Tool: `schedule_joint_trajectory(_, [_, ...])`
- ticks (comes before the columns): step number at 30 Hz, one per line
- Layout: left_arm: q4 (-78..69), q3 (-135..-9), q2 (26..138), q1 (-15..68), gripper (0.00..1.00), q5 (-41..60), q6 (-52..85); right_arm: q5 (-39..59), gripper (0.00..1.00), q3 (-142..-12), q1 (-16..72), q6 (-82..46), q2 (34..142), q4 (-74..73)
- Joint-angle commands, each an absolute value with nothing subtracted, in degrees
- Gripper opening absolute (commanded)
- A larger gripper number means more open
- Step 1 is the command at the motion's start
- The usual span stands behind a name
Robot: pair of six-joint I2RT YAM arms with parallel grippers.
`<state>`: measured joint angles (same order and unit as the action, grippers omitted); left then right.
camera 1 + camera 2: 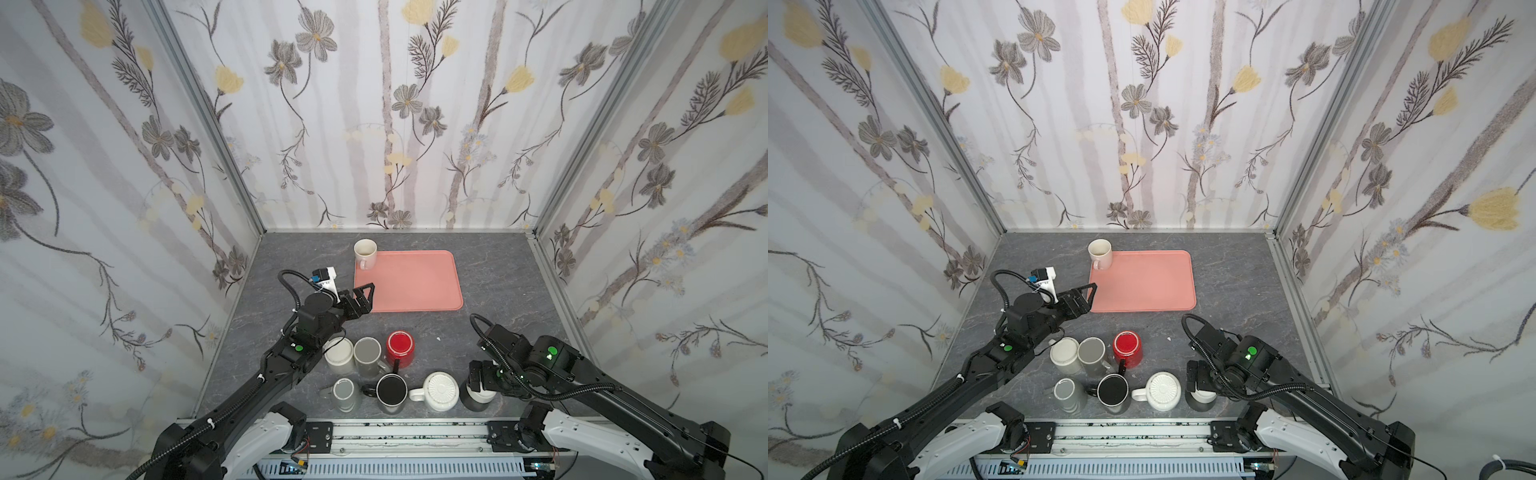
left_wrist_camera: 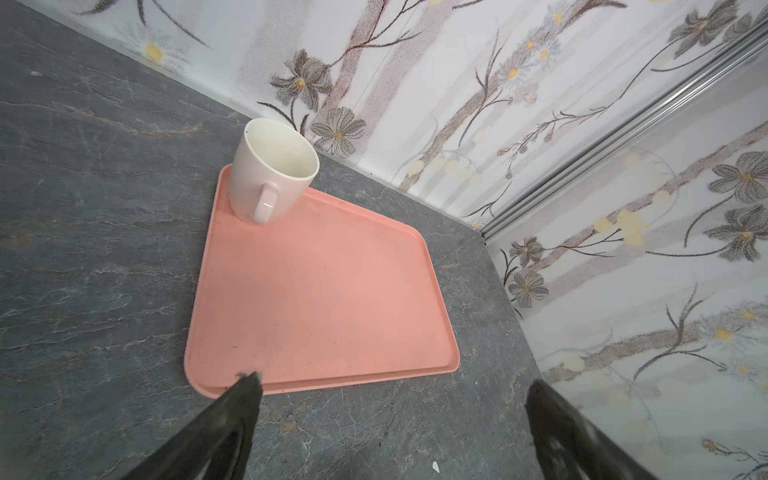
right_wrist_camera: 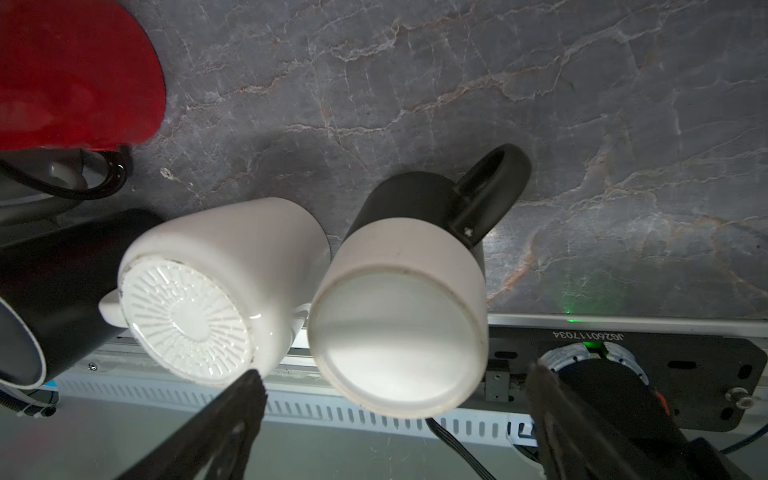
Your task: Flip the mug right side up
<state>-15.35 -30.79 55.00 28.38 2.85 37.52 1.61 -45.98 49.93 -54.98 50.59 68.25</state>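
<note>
While left fingers [image 2: 237, 409] and right fingers [image 3: 235, 422] gape, inverted mug [image 3: 399, 332], white base, black handle.

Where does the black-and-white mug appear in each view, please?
In a top view: black-and-white mug, near edge, right of centre.
In a top view: the same place.
Left wrist: not in it.
Right wrist: centre, base towards the camera.
Landmark: the ribbed-base white mug beside it.
</note>
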Motion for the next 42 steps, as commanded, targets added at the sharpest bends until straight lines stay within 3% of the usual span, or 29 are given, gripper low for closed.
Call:
schedule_joint_trajectory(1, [-18.3, -30.4, 54.7, 28.1, 1.0, 3.0, 37.8, 3.4, 0.95, -44.3, 51.1, -58.4, 50.4, 66.0])
schedule_joint_trajectory(8, [-18.6, -30.4, 55.2, 27.7, 1.0, 3.4, 38.6, 5.2, 0.92, -38.8, 52.1, -62.1, 49.7, 60.3])
schedule_joint_trajectory(17, [-17.2, -32.0, 55.5, 27.5, 1.0, 4.1, 38.3, 0.5, 0.86, -37.3, 51.6, -62.2, 51.8, 51.5])
schedule_joint_trajectory(31, [-16.4, -31.9, 54.7, 27.4, 1.0, 4.2, 38.8, 0.5, 0.83, -38.4, 42.8, -55.4, 61.5, 33.6])
schedule_joint_trajectory(37, [-15.2, -33.6, 55.8, 27.4, 1.0, 5.6, 38.5, -1.3, 0.96, -42.7, 41.9, -51.7, 63.8, 30.5])
schedule_joint_trajectory(42, [-14.1, -34.2, 55.9, 27.4, 1.0, 6.0, 38.2, -7.0, 0.97, -45.8, 39.0, -46.5, 58.7, 31.7])
